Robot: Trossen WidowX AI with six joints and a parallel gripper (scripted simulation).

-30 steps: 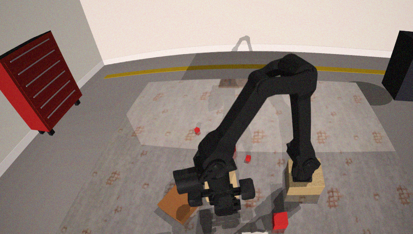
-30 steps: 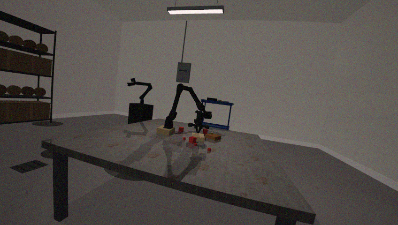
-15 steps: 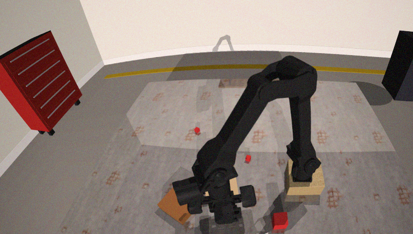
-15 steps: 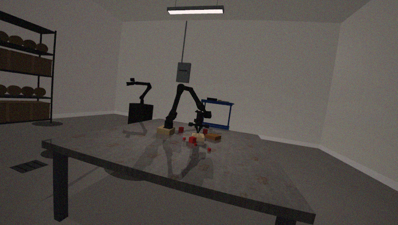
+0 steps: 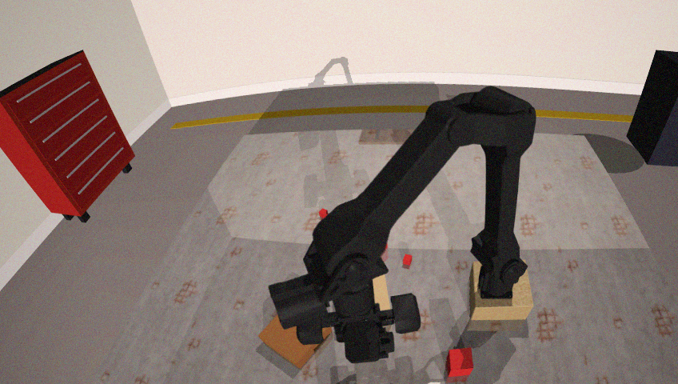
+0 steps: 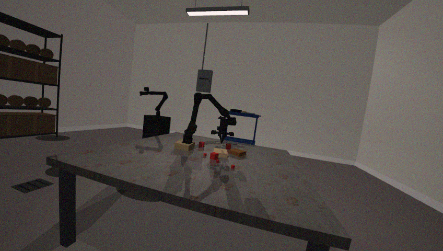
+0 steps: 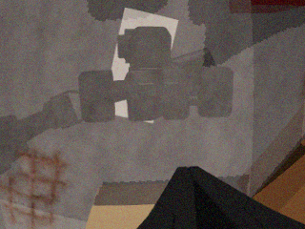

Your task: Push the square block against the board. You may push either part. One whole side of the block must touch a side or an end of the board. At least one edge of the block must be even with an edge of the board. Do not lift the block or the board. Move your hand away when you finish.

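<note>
Exterior view — brown boxes [image 6: 27,70] line a black rack [image 6: 58,93].

Grey, rust-marked tabletop [image 5: 199,304] [image 6: 279,192] [image 7: 143,153] with a thick dark edge, stretching across the lower half of the exterior view. On it, right of centre there, a flat orange-brown square block [image 5: 283,340] [image 6: 237,152] [image 7: 281,193] near a pale wooden board [image 5: 380,291] [image 6: 220,152] [image 7: 119,218], with any contact between them unclear. To their left, a tan box-shaped base [image 5: 499,313] [image 6: 179,146]. Around them, three larger red cubes [image 5: 460,362] [image 6: 214,155] and three tiny red cubes [image 5: 407,260] [image 6: 232,167]. In the wrist view, a white four-sided patch [image 7: 143,16] at upper centre.
</note>
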